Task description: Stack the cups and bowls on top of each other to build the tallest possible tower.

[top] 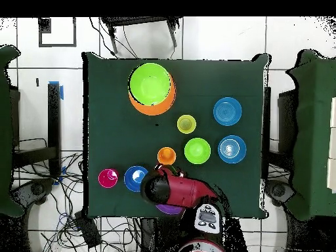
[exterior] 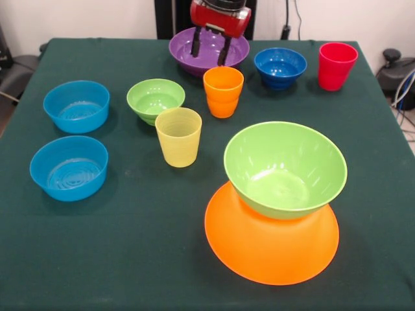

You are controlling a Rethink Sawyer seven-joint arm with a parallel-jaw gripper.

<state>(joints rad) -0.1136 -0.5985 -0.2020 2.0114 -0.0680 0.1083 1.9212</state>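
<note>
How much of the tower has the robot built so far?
Just the bottom. The large green bowl sits upright on the upside-down orange bowl. The gripper hangs open and empty over the purple bowl. Waiting on the table: three cups, two light blue bowls, the small green bowl and the dark blue bowl.

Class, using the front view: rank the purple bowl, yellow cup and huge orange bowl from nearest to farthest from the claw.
1. Purple bowl, directly under the claw.
2. Yellow cup, mid-table.
3. Huge orange bowl, upturned at the table's near edge.

Open cloth before the tower
</note>
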